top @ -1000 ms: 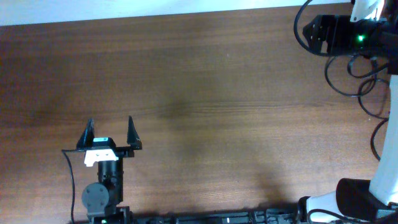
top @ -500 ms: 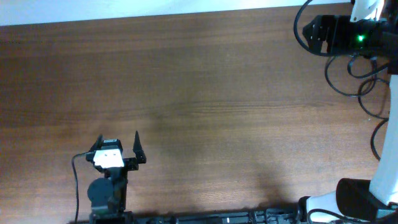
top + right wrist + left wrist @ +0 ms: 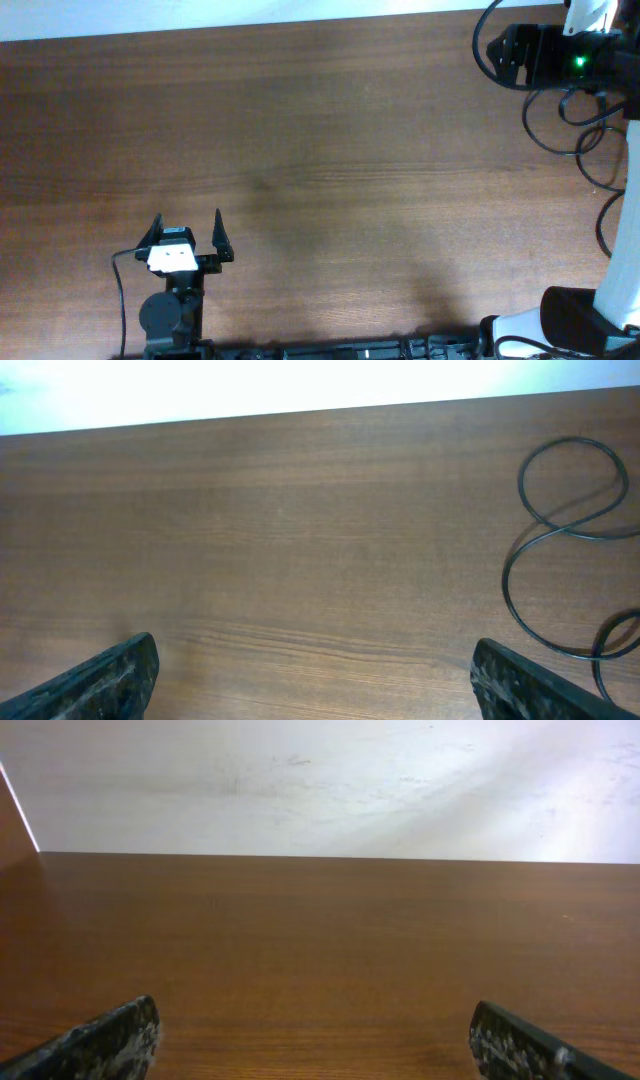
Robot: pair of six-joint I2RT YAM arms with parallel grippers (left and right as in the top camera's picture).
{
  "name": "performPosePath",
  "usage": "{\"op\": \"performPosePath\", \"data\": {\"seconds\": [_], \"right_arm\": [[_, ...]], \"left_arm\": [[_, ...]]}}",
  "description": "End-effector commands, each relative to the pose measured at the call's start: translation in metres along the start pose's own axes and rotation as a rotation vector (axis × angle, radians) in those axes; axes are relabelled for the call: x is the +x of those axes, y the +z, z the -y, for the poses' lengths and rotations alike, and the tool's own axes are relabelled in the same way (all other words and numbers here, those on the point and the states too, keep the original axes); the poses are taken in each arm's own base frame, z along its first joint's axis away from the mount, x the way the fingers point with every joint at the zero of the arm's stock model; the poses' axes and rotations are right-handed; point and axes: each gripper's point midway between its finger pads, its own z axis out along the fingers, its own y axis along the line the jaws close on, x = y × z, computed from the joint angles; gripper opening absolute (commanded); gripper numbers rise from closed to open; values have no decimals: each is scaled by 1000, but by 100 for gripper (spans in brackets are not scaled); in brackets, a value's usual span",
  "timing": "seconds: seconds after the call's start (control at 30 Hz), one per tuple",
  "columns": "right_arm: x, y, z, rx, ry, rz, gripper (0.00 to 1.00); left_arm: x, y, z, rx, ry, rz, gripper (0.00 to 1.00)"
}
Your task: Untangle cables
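Black cable loops lie at the table's far right, partly under my right gripper. In the right wrist view the cable shows as linked round loops at the right edge. My left gripper is open and empty near the front left of the table, far from the cable. Its wrist view shows both fingers wide apart over bare wood. My right gripper is open and empty, with the loops ahead to its right. The right gripper itself shows in the overhead view.
My right gripper, with a green light, hovers at the far right corner, with cables running from it. The right arm's white and black base stands at the front right. The brown wooden table ends at a white wall along its far edge.
My left gripper has drawn back toward the table's front edge and shifted slightly right, still open. The cables and the right side have not moved.
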Motion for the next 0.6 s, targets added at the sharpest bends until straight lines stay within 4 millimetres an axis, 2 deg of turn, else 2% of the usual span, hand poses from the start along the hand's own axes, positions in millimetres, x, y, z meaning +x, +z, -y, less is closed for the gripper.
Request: {"op": "performPosePath", "data": {"seconds": [0.0,0.17,0.57], "right_arm": [[-2,0,0,0,-13,5,99],[-2,0,0,0,-13,5,99],[-1,0,0,0,-13,4,99]], "left_arm": [[0,-1,-1,-6,-1,1,99],[1,-1,1,4,50,0,99],[1,0,1,5,51,0,99]]}}
